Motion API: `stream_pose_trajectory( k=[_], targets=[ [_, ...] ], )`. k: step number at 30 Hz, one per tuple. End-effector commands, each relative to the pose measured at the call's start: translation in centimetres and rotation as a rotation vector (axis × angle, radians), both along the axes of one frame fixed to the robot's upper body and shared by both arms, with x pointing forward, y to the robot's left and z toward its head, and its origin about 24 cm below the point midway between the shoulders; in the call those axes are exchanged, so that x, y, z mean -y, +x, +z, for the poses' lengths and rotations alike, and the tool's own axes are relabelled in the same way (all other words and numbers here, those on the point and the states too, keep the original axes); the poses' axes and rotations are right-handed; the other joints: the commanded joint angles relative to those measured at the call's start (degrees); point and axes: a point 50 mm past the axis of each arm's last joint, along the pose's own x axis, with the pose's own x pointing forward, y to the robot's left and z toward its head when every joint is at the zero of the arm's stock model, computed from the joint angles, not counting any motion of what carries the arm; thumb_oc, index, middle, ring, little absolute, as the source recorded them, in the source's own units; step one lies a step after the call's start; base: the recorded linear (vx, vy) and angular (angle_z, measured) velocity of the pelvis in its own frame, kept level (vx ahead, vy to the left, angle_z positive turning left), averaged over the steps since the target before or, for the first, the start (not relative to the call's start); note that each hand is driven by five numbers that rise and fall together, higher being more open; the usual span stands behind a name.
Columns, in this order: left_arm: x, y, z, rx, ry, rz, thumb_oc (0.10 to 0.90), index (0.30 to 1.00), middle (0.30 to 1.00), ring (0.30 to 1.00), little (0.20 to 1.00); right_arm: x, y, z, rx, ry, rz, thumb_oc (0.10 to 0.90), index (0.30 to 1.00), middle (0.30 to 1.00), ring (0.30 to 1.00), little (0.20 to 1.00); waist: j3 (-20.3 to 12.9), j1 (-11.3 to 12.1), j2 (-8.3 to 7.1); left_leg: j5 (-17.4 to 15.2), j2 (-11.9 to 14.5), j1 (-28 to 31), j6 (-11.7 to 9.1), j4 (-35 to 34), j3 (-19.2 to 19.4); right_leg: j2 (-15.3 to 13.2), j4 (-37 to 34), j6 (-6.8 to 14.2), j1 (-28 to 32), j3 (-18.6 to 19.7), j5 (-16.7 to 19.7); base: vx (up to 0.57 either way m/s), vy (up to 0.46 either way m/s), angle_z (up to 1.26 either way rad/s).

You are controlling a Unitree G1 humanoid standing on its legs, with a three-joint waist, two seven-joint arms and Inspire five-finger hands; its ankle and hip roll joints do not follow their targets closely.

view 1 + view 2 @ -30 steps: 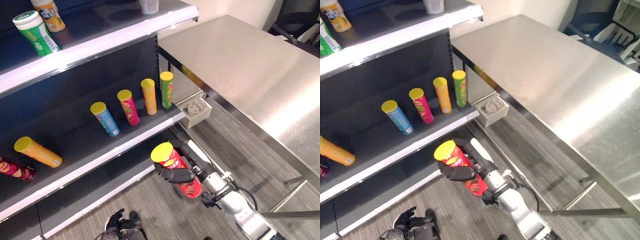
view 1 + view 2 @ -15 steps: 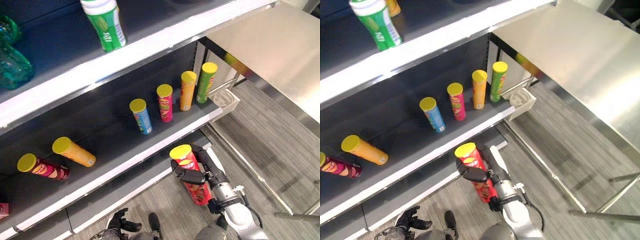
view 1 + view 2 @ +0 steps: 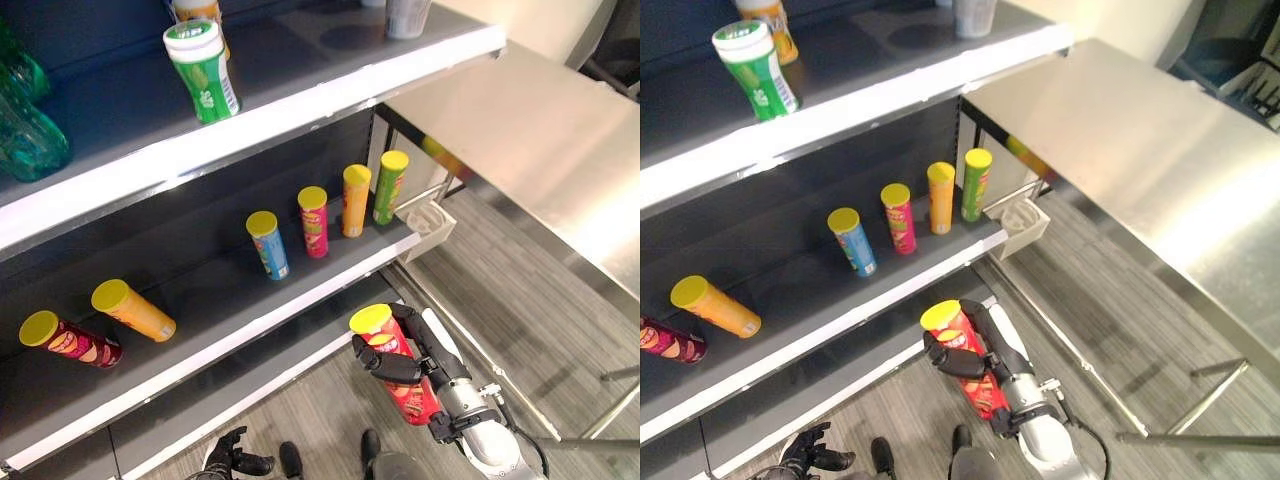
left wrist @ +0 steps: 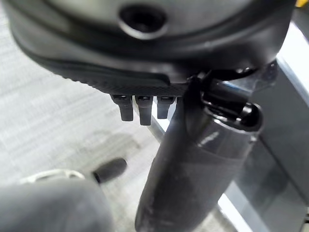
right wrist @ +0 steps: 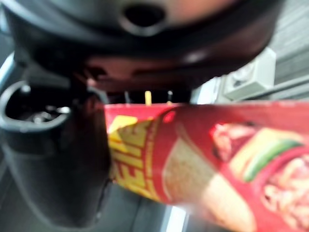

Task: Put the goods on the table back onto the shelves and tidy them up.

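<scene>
Left eye view, right hand [image 3: 400, 365] wrapped round red can [image 3: 398, 372], below shelf [image 3: 300, 300]

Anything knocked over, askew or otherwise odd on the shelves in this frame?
No. On the middle shelf, the orange can and the dark red can at the left and the blue, pink, orange and green cans further right stand upright. The right robot hand holds a red can below the shelf edge.

Open shelf board [image 3: 200, 290] lies up and left of the right hand [image 3: 400, 362], between the upright blue can [image 3: 267, 243] and the upright orange can [image 3: 133, 309].
</scene>
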Motion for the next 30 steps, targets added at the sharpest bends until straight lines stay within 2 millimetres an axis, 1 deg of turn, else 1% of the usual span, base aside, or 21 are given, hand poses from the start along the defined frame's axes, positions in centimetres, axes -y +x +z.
stream_pose_trajectory(
  k=[1,4,5,8,9,10,12,14,15,17,18,19,21,23,24,25,26,27,28,29,30],
  targets=[
    [0.4,-1.1,-0.3,-0.018,-0.004,-0.021,0.8,0.9,0.9,0.9,0.9,-1.5,1.3,6.1,0.314,0.147,0.104,0.4,0.3,0.3,0.3,0.3,-0.21,0.9,-2.67,-6.08,-6.18,-0.12,1.7,1.9,2.99,-1.2,-2.29,3.75,0.52,0.78,1.45,-0.14,-0.029,0.15],
    [0.2,-1.3,-0.4,-0.021,-0.022,0.064,0.8,0.9,0.9,0.9,0.9,-1.5,1.6,6.8,0.365,0.116,0.11,0.4,0.3,0.3,0.3,0.3,0.65,1.19,-2.79,-7.69,-5.32,-2.75,0.81,6.8,4.15,-2.98,-2.92,3.71,0.01,-0.27,2.16,-0.17,0.021,0.37],
    [0.2,-1.3,-0.4,-0.02,-0.027,0.08,0.8,0.9,0.9,0.9,0.9,-1.7,1.7,6.9,0.37,0.122,0.117,0.4,0.3,0.3,0.3,0.3,0.96,1.22,-2.84,-9.2,-4.52,-2.66,0.43,8.9,4.62,-3.8,-2.54,3.74,-0.17,-0.67,2.34,-0.14,0.069,0.35],
    [0.2,-1.6,-0.5,-0.042,-0.011,0.064,0.8,0.9,0.9,0.9,0.9,-2.1,1.8,7.1,0.376,0.136,0.133,0.4,0.3,0.3,0.3,0.3,0.36,0.76,-2.78,-10.71,-1.72,-0.56,-0.48,11.13,5.8,-5.53,-2.16,3.85,-1.32,-1.98,3.04,-0.11,0.121,0.23],
    [0.4,-1.7,-0.7,-0.06,0.0,0.057,0.8,0.9,0.9,0.9,0.9,-2.1,1.8,7.1,0.38,0.139,0.137,0.4,0.3,0.3,0.3,0.3,-0.28,-0.07,-2.07,-10.09,1.63,1.38,-1.49,11.43,6.87,-7.12,-1.79,3.98,-2.25,-3.37,3.08,-0.1,0.144,0.31],
    [0.4,-1.7,-0.7,-0.06,-0.001,0.057,0.8,0.9,0.9,0.9,0.9,-2.1,1.8,7.1,0.38,0.138,0.137,0.4,0.3,0.3,0.3,0.3,-0.27,-0.15,-2.01,-10.1,1.68,1.35,-1.54,11.46,6.79,-7.08,-1.77,3.96,-2.22,-3.45,3.04,-0.1,0.174,0.5],
    [0.8,-1.5,-0.7,-0.066,-0.001,0.03,0.8,0.9,0.9,0.9,0.9,-2.2,1.7,6.9,0.369,0.134,0.132,0.4,0.3,0.3,0.3,0.3,-0.77,-0.98,-0.67,-7.25,5.27,3.0,-2.98,10.99,6.29,-8.21,-0.27,3.77,-3.15,-4.37,2.1,-0.06,0.191,0.64],
    [1.1,-1.1,-0.6,-0.053,0.003,-0.018,0.8,0.9,0.9,0.9,0.9,-1.9,1.6,6.7,0.362,0.125,0.122,0.4,0.3,0.3,0.3,0.3,-0.57,-1.61,0.65,-4.69,7.52,3.73,-4.34,11.21,3.25,-9.42,2.17,3.79,-4.24,-4.33,1.29,-0.13,0.368,0.71],
    [1.6,-0.3,-0.4,-0.028,-0.002,-0.063,0.8,0.9,0.9,0.9,0.9,-1.8,1.6,6.6,0.353,0.123,0.115,0.4,0.3,0.3,0.3,0.3,-0.06,-2.36,1.54,-4.15,8.21,4.36,-5.1,12.1,-0.41,-10.56,4.33,4.15,-5.46,-3.77,1.0,-0.19,0.475,0.64],
    [2.3,0.7,-0.1,0.004,-0.008,-0.121,0.8,0.9,0.9,0.9,0.9,-1.7,1.7,6.8,0.36,0.129,0.108,0.4,0.3,0.3,0.3,0.3,0.73,-3.47,2.35,-7.8,7.15,5.4,-4.96,11.24,-3.01,-12.04,6.36,4.87,-7.45,-2.85,1.58,-0.18,0.391,0.37],
    [2.3,0.7,-0.1,0.004,-0.008,-0.121,0.8,0.9,0.9,0.9,0.9,-1.7,1.7,6.8,0.361,0.129,0.107,0.4,0.3,0.3,0.3,0.3,0.73,-3.5,2.34,-7.86,7.1,5.35,-4.92,11.33,-3.05,-12.11,6.46,4.91,-7.49,-2.85,1.53,-0.25,0.459,0.52],
    [2.9,2.1,0.3,0.047,-0.01,-0.172,0.8,0.9,0.9,0.9,0.9,-1.6,1.8,7.3,0.388,0.131,0.088,0.4,0.3,0.3,0.3,0.3,1.49,-4.76,2.29,-11.93,5.16,7.23,-4.38,7.72,-1.32,-14.33,7.83,6.27,-9.99,-1.49,3.59,-0.28,0.494,0.46],
    [3.1,3.2,0.7,0.085,0.001,-0.215,0.8,0.9,0.9,0.9,0.9,-1.8,1.9,7.9,0.447,0.113,0.058,0.4,0.3,0.3,0.3,0.3,3.07,-5.45,1.78,-12.53,2.18,8.23,-3.23,3.69,-0.5,-16.74,7.47,8.65,-12.84,0.53,7.71,-0.34,0.559,0.21],
    [3.2,3.4,0.8,0.091,0.014,-0.242,0.8,0.9,0.9,0.9,0.9,-1.9,1.9,8.1,0.491,0.084,0.019,0.4,0.3,0.3,0.3,0.3,3.92,-5.95,1.03,-13.24,-1.3,9.57,-2.39,0.25,0.94,-19.69,4.52,11.3,-14.04,1.89,16.49,-0.24,0.402,-0.22],
    [3.2,3.4,0.8,0.093,0.018,-0.241,0.8,0.9,0.9,0.9,0.9,-2.1,1.8,8.1,0.497,0.101,0.011,0.4,0.3,0.3,0.3,0.3,4.04,-5.89,0.7,-13.38,-2.31,9.0,-2.06,0.25,0.93,-20.52,2.38,11.73,-14.19,1.98,17.84,-0.13,0.23,-0.15],
    [3.1,3.4,0.8,0.093,0.018,-0.242,0.8,0.9,0.9,0.9,0.9,-2.1,1.8,8.1,0.497,0.101,0.01,0.4,0.3,0.3,0.3,0.3,4.11,-5.78,0.79,-13.58,-2.22,9.18,-2.03,0.25,1.03,-20.39,2.13,11.78,-13.94,1.97,17.91,-0.31,0.348,-0.11],
    [2.8,3.3,0.8,0.099,0.022,-0.183,0.8,0.9,0.9,0.9,0.9,-3.0,2.3,6.9,0.437,0.21,-0.035,0.4,0.3,0.3,0.3,0.3,5.86,-5.42,0.73,-13.32,-3.7,7.34,-0.97,0.25,1.43,-20.72,-1.55,12.04,-14.99,2.76,20.73,-0.26,0.269,-0.27],
    [2.7,3.3,0.8,0.1,0.023,-0.182,0.8,0.9,0.9,0.9,0.9,-3.0,2.3,6.9,0.438,0.211,-0.035,0.4,0.3,0.3,0.3,0.3,5.78,-5.48,0.53,-13.14,-3.89,7.15,-0.94,0.25,1.4,-20.9,-1.54,12.04,-15.2,2.84,20.83,-0.34,0.372,-0.36],
    [2.5,2.9,0.7,0.085,0.023,-0.156,0.8,0.9,0.9,0.9,0.9,-3.0,2.4,6.3,0.407,0.239,-0.056,0.4,0.3,0.3,0.3,0.3,5.91,-4.71,1.04,-13.05,-4.02,6.52,-0.67,0.25,1.95,-19.75,-1.41,11.2,-14.02,2.77,17.11,-0.12,0.247,-0.45],
    [2.2,1.8,0.3,0.055,0.021,-0.103,0.8,0.9,0.9,0.9,0.9,-3.4,2.7,5.9,0.387,0.269,-0.059,0.4,0.3,0.3,0.3,0.3,5.56,-2.96,1.58,-12.65,-4.6,6.23,0.01,0.25,2.56,-17.97,0.36,10.15,-12.42,2.53,14.24,-0.12,0.302,-0.35],
    [2.2,0.9,0.0,0.034,0.016,-0.085,0.8,0.9,0.9,0.9,0.9,-3.7,2.7,5.7,0.385,0.278,-0.053,0.4,0.3,0.3,0.3,0.3,5.25,-1.97,1.64,-12.65,-4.86,6.03,0.28,0.25,2.88,-16.88,0.73,9.94,-11.18,1.63,13.42,-0.08,0.228,-0.37]
  ],
)
